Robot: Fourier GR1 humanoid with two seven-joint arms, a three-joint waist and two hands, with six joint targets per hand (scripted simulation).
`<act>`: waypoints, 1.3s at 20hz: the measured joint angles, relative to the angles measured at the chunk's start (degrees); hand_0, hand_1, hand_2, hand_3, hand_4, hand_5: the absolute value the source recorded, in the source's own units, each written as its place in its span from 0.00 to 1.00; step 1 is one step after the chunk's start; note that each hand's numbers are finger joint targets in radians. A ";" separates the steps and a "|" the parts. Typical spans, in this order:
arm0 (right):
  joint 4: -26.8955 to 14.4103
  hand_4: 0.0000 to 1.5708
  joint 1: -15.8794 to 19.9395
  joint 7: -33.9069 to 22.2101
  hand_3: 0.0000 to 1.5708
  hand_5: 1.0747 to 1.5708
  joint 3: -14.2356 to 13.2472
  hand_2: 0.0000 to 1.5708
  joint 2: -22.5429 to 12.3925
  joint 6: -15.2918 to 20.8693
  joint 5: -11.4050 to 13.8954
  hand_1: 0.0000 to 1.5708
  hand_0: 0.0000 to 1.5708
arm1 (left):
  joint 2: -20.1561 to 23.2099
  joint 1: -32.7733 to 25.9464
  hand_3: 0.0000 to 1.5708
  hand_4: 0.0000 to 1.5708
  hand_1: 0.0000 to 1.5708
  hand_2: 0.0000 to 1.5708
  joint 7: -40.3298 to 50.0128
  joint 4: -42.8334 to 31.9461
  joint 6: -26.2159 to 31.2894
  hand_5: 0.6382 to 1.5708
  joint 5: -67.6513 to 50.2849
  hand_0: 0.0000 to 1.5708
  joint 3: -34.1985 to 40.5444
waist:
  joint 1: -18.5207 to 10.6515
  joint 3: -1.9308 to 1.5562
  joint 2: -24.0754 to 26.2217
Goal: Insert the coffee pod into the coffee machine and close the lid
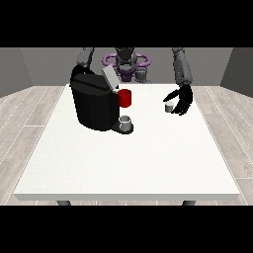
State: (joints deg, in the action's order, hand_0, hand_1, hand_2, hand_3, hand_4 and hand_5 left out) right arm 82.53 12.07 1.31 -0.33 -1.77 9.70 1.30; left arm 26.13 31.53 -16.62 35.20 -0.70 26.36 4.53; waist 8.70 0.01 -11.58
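Robot hand, view's left: mostly hidden behind the coffee machine; only its grey arm and part of the black hand show above the housing, so its state cannot be told.

Coffee machine [94,105]: bulky black box-shaped appliance at the table's left-centre. Its grey flat lid [109,77] stands tilted up, presumably left open to admit the pod. A red cylindrical part [125,98] sits at the machine's front, above a small grey cup [126,122] on the drip base, placed there to catch the brew.

Coffee pod [169,107]: small pale grey capsule, standing on the large white table [123,163], well apart from the machine.

Robot hand, view's right [182,100]: black, fingers relaxed and spread, cupped just beside the pod, apparently poised to close round it. Nothing is grasped yet.
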 measured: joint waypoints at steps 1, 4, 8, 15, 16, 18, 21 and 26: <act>0.27 0.33 -0.51 0.78 0.00 1.00 0.20 0.00 0.01 -0.34 -0.05 0.00 0.00 | 0.05 0.10 0.44 0.22 0.49 0.58 -0.86 -0.62 -1.42 1.00 0.27 0.49 0.40 | 0.37 0.02 -0.60; 0.32 0.32 0.10 0.96 0.00 1.00 0.11 0.00 0.16 -0.26 -0.69 0.00 0.00 | -0.23 1.66 0.48 0.24 0.53 0.62 -1.35 -1.89 -3.66 1.00 1.32 0.53 0.74 | 0.65 0.01 -1.08; 1.28 0.34 -0.18 0.88 0.00 1.00 0.51 0.00 0.30 -0.04 -1.52 0.00 0.00 | -0.15 2.21 0.52 0.18 0.59 0.66 -3.01 -3.57 -6.56 1.00 3.21 0.59 0.57 | 0.95 -0.06 -1.30; 0.53 0.27 -0.27 0.71 0.00 1.00 -0.76 0.00 -0.49 -0.94 -2.44 0.00 0.00 | -0.02 3.15 0.87 0.32 0.81 0.89 -3.39 -5.50 -8.03 1.00 7.07 0.81 -1.18 | 0.73 -0.11 -0.81; -0.09 0.28 -0.69 1.36 0.00 1.00 -0.61 0.00 -0.18 -0.58 -2.03 0.00 0.00 | -0.22 3.40 0.90 0.35 0.84 0.91 -3.59 -5.44 -7.98 1.00 7.34 0.84 -1.34 | 0.54 -0.08 -0.59; -0.39 0.28 -0.92 1.62 0.00 1.00 -0.75 0.00 0.15 -0.48 -2.30 0.00 0.00 | -0.02 4.21 0.90 0.39 0.93 0.93 -4.55 -5.57 -6.86 1.00 7.26 0.93 -1.16 | 0.54 -0.05 -0.35; -1.78 0.32 -0.06 1.58 0.00 1.00 -1.04 0.00 0.72 0.12 -2.40 0.00 0.00 | -0.17 6.34 0.87 0.38 0.89 0.91 -5.84 -4.59 -4.93 1.00 7.12 0.89 -1.31 | 0.01 -0.02 0.09; -6.21 0.32 0.02 2.68 0.00 1.00 -3.16 0.00 -0.52 -0.99 -3.51 0.00 0.00 | 0.58 9.60 0.84 0.34 0.79 0.84 -5.58 -1.76 1.39 1.00 6.78 0.79 -2.06 | -1.45 -0.02 3.27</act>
State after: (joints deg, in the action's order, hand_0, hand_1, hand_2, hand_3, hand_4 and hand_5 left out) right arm 76.32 12.10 3.99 -3.50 -2.29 8.71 -2.21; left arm 26.71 41.13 -22.21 33.44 0.70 33.14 2.46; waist 7.25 -0.01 -8.31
